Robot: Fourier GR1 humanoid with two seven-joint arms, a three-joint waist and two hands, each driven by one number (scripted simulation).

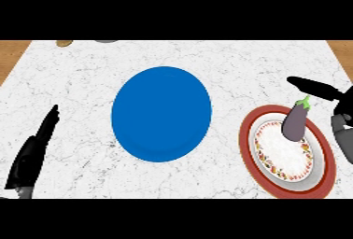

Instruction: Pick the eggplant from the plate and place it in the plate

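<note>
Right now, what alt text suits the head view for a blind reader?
An eggplant stands on the red-rimmed plate at right, the right robot hand open beside it. A blue plate lies centre; left robot hand rests lower left.

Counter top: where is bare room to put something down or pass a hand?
Bare counter lies between the left hand and the blue plate, and in the narrower strip between it and the red-rimmed plate. The right side is crowded: eggplant and right hand are close together.
</note>
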